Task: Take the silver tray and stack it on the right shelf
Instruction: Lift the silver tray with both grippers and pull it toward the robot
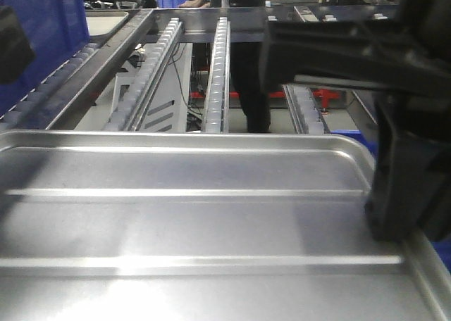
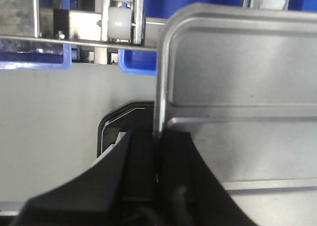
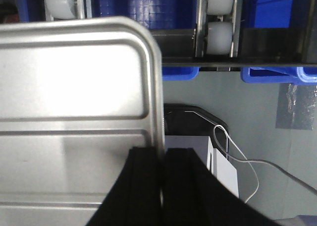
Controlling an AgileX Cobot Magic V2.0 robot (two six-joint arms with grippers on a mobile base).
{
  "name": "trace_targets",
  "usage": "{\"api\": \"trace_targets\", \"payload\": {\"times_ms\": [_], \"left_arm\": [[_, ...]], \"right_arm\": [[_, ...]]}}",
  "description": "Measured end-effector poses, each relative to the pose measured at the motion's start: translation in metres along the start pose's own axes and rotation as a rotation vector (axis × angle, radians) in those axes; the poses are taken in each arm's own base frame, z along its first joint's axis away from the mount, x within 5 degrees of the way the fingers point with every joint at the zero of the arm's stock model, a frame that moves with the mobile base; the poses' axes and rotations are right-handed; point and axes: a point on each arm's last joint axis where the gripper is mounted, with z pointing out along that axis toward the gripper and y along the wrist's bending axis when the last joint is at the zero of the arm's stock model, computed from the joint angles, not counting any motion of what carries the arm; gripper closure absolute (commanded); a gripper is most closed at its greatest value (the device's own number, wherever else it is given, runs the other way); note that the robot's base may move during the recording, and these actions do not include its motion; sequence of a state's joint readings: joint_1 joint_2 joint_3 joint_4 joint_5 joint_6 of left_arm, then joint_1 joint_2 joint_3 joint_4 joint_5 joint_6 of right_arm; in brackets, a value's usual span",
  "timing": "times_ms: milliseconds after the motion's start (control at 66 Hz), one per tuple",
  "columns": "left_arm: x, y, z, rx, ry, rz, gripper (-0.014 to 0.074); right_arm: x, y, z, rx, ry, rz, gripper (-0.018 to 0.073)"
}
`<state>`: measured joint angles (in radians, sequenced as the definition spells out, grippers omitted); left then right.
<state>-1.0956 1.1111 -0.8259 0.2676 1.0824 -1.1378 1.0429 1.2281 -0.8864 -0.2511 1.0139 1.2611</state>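
Note:
The silver tray [image 1: 183, 222], shiny with two long raised ridges, fills the lower front view and is held level in the air. My left gripper [image 2: 158, 156] is shut on the tray's left rim [image 2: 159, 87]. My right gripper [image 3: 162, 171] is shut on its right rim [image 3: 157, 102]; its black body [image 1: 405, 187] shows at the tray's right edge in the front view. The right shelf [image 1: 310, 110], with white roller rails and red crossbars, lies beyond the tray's far edge. White rollers [image 3: 219, 35] show above the tray's corner in the right wrist view.
A roller rail [image 1: 218, 67] runs away from me at centre and another [image 1: 144, 78] to its left. A blue crate [image 1: 39, 32] stands on the left rack. Blue bins [image 2: 138, 62] and a grey floor lie below. A person in dark trousers [image 1: 250, 89] stands behind the racks.

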Motion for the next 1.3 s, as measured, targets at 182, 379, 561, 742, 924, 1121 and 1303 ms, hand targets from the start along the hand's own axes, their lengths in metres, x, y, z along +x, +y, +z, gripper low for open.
{"api": "trace_targets", "payload": {"times_ms": [182,379,561,742,924,1121,1303], "left_arm": [[0.003,-0.001,0.0,-0.01,-0.007,-0.016,0.0695],[0.004,0.001,-0.001,-0.029,-0.001,-0.012,0.0695],[0.004,0.001,-0.001,-0.035,0.005,0.016,0.0695],[0.004,0.001,-0.001,-0.031,0.005,0.029,0.0694],[0.004,0.001,-0.001,-0.03,0.007,0.028,0.0694],[0.004,0.001,-0.001,-0.03,0.007,0.028,0.0694],[0.004,0.001,-0.001,-0.03,0.007,0.029,0.0695]], "right_arm": [[0.005,0.001,-0.005,-0.002,-0.014,-0.01,0.0496],[0.011,0.004,-0.006,-0.011,-0.011,-0.037,0.0496],[0.013,0.005,-0.007,-0.013,-0.012,-0.042,0.0496],[0.013,0.004,-0.007,-0.008,-0.01,-0.042,0.0496],[0.013,0.004,-0.007,-0.008,-0.01,-0.04,0.0496],[0.013,0.004,-0.007,-0.008,-0.01,-0.04,0.0496],[0.013,0.004,-0.007,-0.005,-0.009,-0.04,0.0496]]}}
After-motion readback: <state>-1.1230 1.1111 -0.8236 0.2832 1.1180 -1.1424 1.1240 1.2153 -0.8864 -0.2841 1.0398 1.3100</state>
